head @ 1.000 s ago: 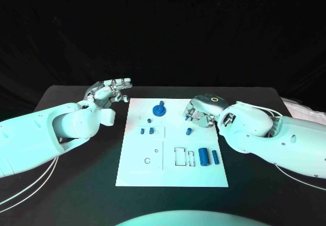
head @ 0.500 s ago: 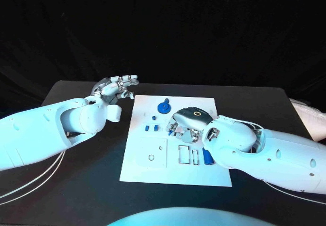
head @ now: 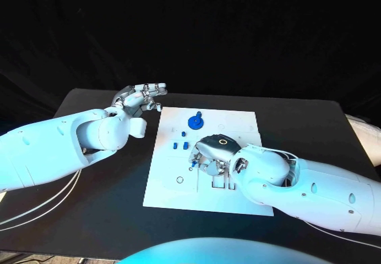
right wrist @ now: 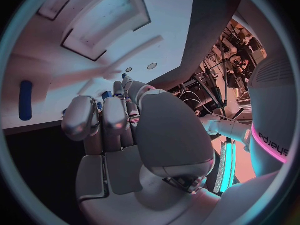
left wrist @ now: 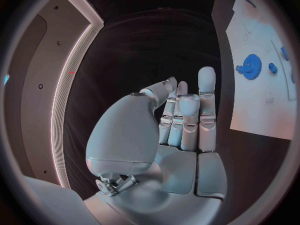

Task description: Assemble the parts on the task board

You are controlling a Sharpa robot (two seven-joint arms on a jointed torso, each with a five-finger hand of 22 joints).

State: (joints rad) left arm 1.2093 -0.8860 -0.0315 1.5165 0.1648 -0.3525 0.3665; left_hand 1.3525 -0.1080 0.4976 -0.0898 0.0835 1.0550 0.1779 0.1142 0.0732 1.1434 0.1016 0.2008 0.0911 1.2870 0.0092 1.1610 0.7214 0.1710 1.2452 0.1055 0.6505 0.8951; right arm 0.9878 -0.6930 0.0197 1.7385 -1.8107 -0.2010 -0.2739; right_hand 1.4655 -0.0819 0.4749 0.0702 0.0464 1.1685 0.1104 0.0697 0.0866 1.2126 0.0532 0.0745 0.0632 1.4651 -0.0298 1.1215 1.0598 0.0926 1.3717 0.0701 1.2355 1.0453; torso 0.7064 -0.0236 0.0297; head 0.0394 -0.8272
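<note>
The white task board [head: 170, 187] lies in the middle of the black table. A blue gear [head: 197, 121] stands near its far edge, and small blue parts [head: 179, 146] sit left of centre. My right hand [head: 213, 157] hovers over the board's middle, fingers curled, covering the slots there. In the right wrist view a small blue part [right wrist: 107, 94] shows pinched at that hand's fingertips [right wrist: 115, 105], above the board [right wrist: 37, 45], with a blue cylinder [right wrist: 25, 100] lying further off. My left hand [head: 141, 98] is raised beside the board's far left corner, fingers out, holding nothing.
The left wrist view shows my left hand [left wrist: 181, 120] off the board's edge [left wrist: 250, 110], with the gear [left wrist: 252, 66] beyond it. Black table [head: 103, 181] surrounds the board on all sides. My right forearm [head: 309, 187] lies across the board's near right corner.
My right hand has moved from the board's right side toward its middle and nearer edge, fingers still curled. The left hand stays raised at the far left corner. The camera has shifted.
</note>
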